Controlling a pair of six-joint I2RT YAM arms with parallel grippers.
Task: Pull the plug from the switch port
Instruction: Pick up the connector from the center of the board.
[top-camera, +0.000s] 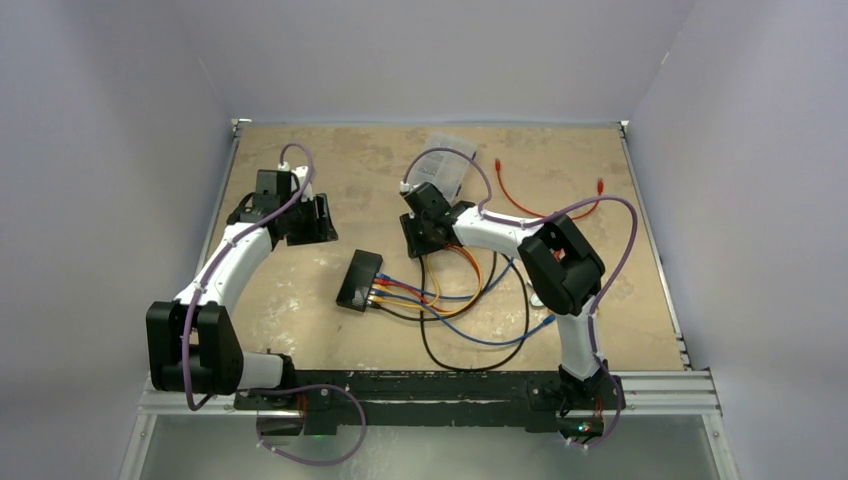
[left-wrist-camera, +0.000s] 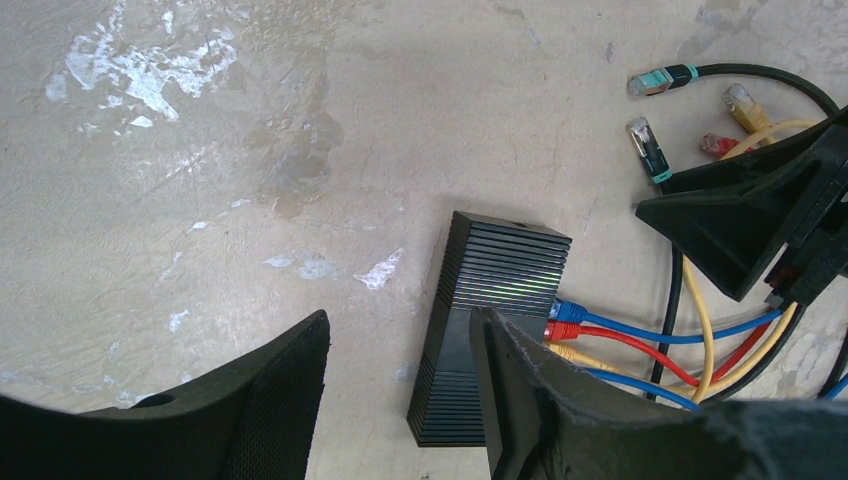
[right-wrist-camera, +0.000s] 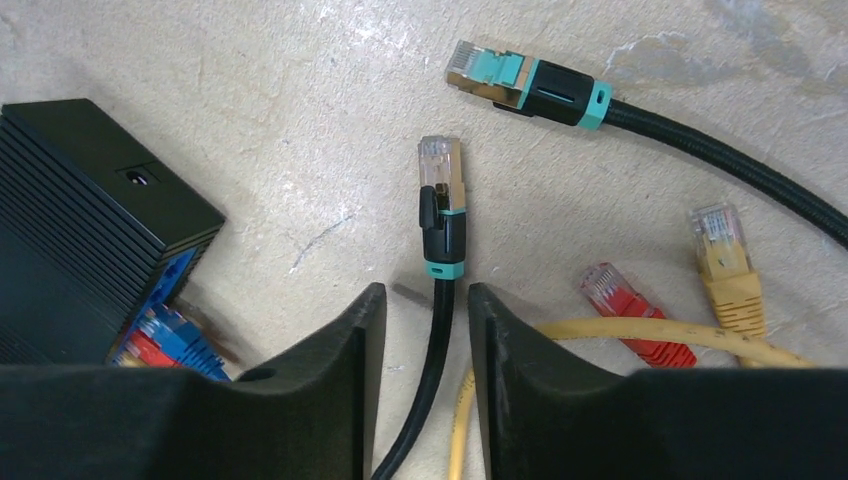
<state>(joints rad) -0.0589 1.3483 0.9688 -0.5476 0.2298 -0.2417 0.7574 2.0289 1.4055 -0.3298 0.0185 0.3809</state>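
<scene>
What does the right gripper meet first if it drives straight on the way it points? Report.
Most likely the teal-banded plug on the black cable running between the fingers of the right gripper; it lies on the table just ahead. Height is unclear, so the gripper may pass over it.

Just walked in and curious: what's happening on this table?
Two robot arms work at a black switch. The right gripper, open, straddles a black cable whose plug lies free on the table. The left gripper hovers open, holding nothing. Blue, red and yellow cables sit plugged into the switch.
</scene>
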